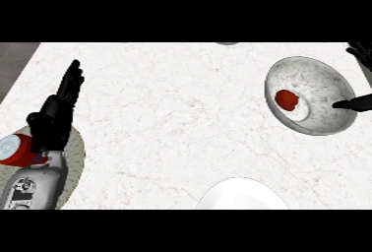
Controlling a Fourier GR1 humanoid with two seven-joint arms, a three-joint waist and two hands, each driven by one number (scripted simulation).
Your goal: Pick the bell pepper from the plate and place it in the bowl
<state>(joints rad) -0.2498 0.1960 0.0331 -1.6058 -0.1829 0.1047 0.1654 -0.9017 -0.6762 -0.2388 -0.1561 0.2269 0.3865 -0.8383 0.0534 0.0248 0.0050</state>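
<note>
Pepper: we see the red bell pepper (287, 100) already lying inside the bowl (320, 69), right of frame.
Plate: the white plate (240, 197) sits at the lower edge.
Right hand: our right hand (357, 102) shows at the right edge beside the bowl, fingers spread, holding nothing.
Left hand: our left hand (62, 103) rests open at the left, fingers straight.
Risk: pulling back, we could clip the bowl's rim and tip it.

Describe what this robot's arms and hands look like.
The left hand is black, with slim jointed fingers, on a glossy grey forearm with small dark markings. Of the right hand, only black fingers show at the edge. No cables or sleeves are visible.
</note>
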